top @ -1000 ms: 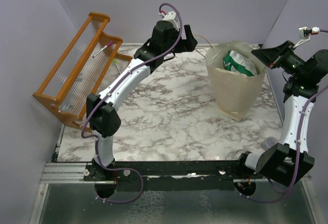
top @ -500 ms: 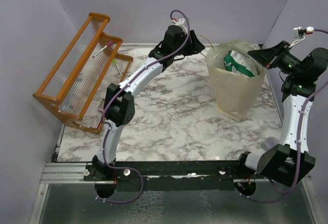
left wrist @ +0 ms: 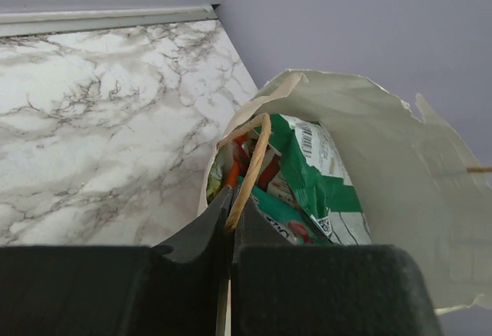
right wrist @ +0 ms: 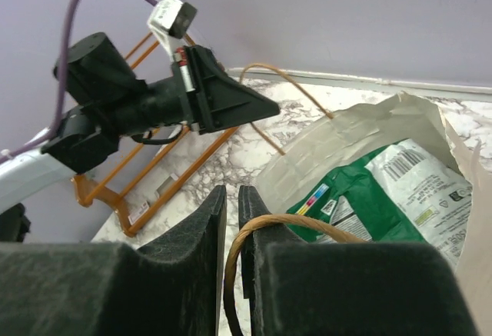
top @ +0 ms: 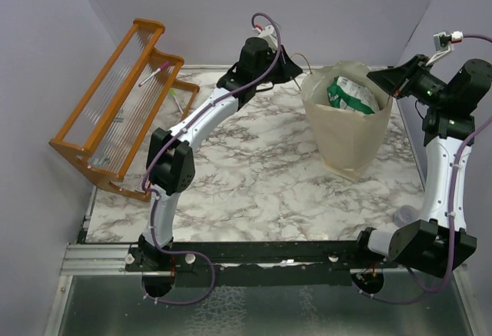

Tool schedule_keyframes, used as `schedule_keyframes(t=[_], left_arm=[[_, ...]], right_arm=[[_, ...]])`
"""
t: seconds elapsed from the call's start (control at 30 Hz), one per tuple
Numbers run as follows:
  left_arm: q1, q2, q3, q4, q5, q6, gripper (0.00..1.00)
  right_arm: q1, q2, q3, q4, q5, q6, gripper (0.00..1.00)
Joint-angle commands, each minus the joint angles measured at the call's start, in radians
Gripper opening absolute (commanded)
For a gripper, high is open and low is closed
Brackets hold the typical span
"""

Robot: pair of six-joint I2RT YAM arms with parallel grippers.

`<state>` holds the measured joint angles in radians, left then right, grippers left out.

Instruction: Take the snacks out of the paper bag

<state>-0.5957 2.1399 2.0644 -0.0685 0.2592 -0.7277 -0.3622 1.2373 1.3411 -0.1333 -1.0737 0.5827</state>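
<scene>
The left gripper (left wrist: 229, 224), wide open a second earlier, had clamped a cord handle (left wrist: 254, 159) of the paper bag (top: 350, 140) at the table's (top: 254, 174) two o'clock. The right gripper (right wrist: 231, 213) seemingly pinched the other handle (right wrist: 265, 224). The snacks (top: 352, 94) lay inside, now reachable.

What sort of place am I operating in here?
Probably a lab test cell, not a home: a marble-patterned table boxed in by plain lavender walls, two robot arms bolted to a metal rail at its near edge, and a paper bag set out as a prop.
</scene>
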Motion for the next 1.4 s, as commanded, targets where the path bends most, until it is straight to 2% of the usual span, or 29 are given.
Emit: schedule_keyframes(t=[0.0, 0.33, 0.6, 0.83, 0.93, 1.03, 1.13, 1.23, 1.37], left_arm=[[0.004, -0.194, -0.084, 0.099, 0.032, -0.008, 0.0], [-0.009, -0.388, -0.285, 0.158, 0.135, -0.078, 0.0], [-0.036, -0.636, -0.533, 0.144, 0.088, -0.051, 0.0], [-0.04, -0.77, -0.694, 0.112, 0.07, -0.056, 0.0], [-0.058, -0.8, -0.751, 0.118, 0.085, -0.071, 0.0], [-0.08, -0.839, -0.787, 0.113, 0.084, -0.073, 0.0], [-0.09, -0.873, -0.83, 0.091, 0.068, -0.07, 0.01], [-0.09, -0.905, -0.851, 0.038, 0.028, -0.046, 0.1], [-0.09, -0.946, -0.842, -0.056, -0.037, 0.018, 0.3]], right_arm=[[0.011, -0.027, 0.045, -0.029, 0.039, -0.049, 0.14], [0.017, -0.041, 0.139, -0.186, 0.113, -0.136, 0.17], [0.075, -0.055, 0.183, -0.288, 0.218, -0.214, 0.19], [0.129, -0.045, 0.26, -0.388, 0.394, -0.305, 0.17], [0.129, -0.024, 0.292, -0.389, 0.362, -0.299, 0.17], [0.129, -0.017, 0.294, -0.364, 0.259, -0.258, 0.16], [0.138, -0.061, 0.196, -0.226, 0.134, -0.183, 0.16], [0.152, -0.092, 0.099, -0.127, 0.053, -0.125, 0.16], [0.186, -0.109, 0.083, -0.124, 0.05, -0.146, 0.15]])
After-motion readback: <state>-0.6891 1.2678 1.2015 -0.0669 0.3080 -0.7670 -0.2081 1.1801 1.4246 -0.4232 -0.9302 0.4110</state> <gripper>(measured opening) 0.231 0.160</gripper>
